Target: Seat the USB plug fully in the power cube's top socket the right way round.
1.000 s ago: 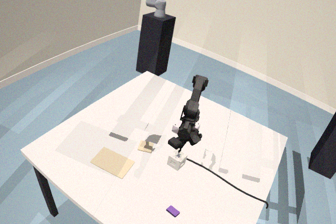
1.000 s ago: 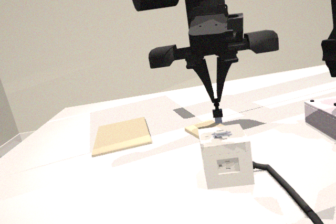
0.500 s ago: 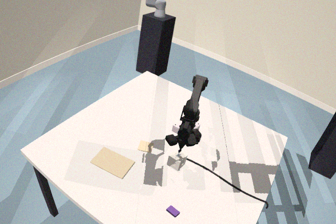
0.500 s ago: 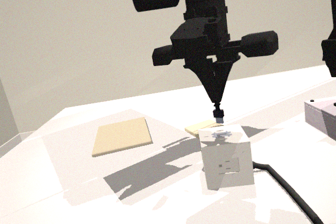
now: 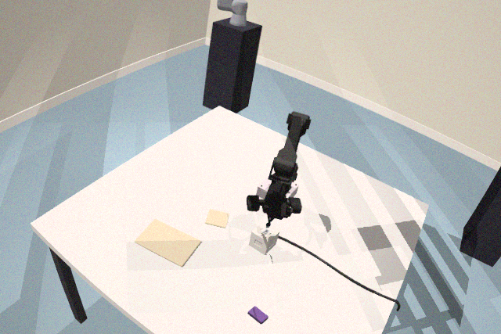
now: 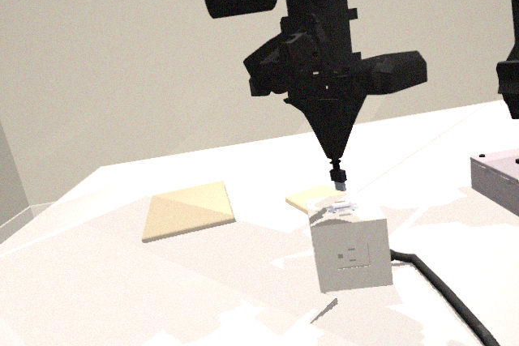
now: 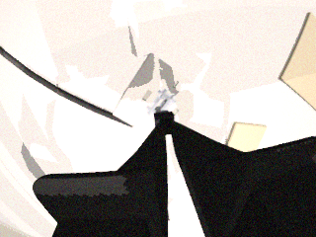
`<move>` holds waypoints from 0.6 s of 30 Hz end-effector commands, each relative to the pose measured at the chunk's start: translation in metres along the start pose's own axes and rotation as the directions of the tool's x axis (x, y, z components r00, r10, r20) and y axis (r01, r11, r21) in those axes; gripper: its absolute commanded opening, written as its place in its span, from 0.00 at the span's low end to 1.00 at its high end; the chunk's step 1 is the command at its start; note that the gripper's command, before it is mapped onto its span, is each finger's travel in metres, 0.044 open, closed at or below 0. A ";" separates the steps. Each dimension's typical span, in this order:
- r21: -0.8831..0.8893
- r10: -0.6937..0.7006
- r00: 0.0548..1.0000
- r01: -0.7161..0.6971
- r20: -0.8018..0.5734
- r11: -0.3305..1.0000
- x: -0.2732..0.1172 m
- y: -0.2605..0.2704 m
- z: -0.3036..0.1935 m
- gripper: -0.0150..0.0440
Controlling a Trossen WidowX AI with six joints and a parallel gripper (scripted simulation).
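The white power cube stands upright on the table. The socket on its top shows a pale metallic rim, with no plug in it. My gripper is shut on the USB plug, a small black body with a metal tip pointing down. In the exterior view the tip hangs a little above the cube's top, clear of the socket and toward its far edge. The fingers are seen nearly edge-on there. Which way round the plug's inside faces cannot be told.
A black cable runs from the cube over the table edge. Two yellowish flat pieces, a large one and a small one, lie beside it. A purple block and a pinkish-grey box are on the table.
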State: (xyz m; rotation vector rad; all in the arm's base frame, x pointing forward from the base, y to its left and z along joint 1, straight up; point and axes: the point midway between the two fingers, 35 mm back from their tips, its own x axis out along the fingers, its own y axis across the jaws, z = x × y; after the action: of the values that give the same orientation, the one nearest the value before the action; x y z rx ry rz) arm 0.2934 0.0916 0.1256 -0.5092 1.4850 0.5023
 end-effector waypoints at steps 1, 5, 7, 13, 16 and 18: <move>0.099 0.000 1.000 0.000 0.000 0.995 0.000 0.000 0.000 0.25; 0.202 0.000 1.000 0.000 0.000 0.979 0.000 0.000 0.000 0.25; 0.253 0.000 1.000 0.000 0.000 0.967 0.000 0.000 0.000 0.25; 0.402 0.000 1.000 0.000 0.000 0.916 0.000 0.000 0.000 0.25; 0.472 0.000 1.000 0.000 0.000 0.882 0.000 0.000 0.000 0.25; 0.518 0.000 1.000 0.000 0.000 0.856 0.000 0.000 0.000 0.25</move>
State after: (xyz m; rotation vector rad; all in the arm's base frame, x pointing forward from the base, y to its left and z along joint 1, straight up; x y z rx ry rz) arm 0.2934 0.0916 0.1256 -0.1371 1.5407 0.1399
